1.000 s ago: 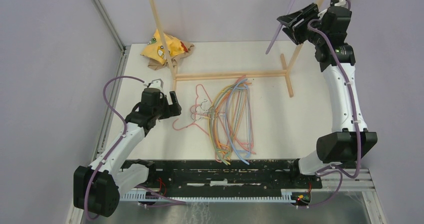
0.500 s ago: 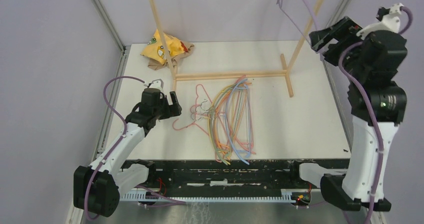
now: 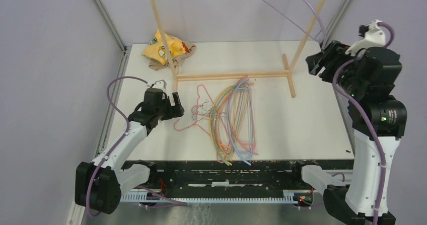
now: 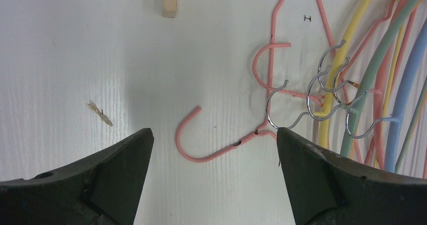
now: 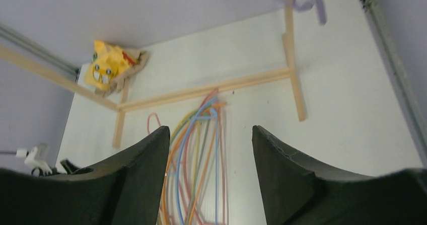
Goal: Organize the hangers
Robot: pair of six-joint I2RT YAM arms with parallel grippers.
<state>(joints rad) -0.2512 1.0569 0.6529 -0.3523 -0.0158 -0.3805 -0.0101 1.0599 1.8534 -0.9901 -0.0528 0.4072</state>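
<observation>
1. Centrally, the hangers (image 3: pixel 232 119) lie in a loose, many-coloured heap on the tabletop (image 3: pixel 302 119), just in front of the base rail of the wooden rack frame (image 3: pixel 231 75).
2. Left pincer (image 4: pixel 214 149): jaws spread wide and empty, poised low over a pink hanger hook (image 4: pixel 177 137).
3. Right pincer (image 5: pixel 210 149): high at the right edge, jaws apart, gripping nothing.
4. Lavender hanger (image 3: pixel 282 11): up high beside the rack's right post.
5. Yellow bag (image 3: pixel 163 46): far-left corner.

Pale lavender walls (image 3: pixel 45 74); aluminium corner posts (image 3: pixel 104 17); white tabletop (image 3: pixel 312 114); light wooden rack frame (image 3: pixel 231 76) at rear; even light.
</observation>
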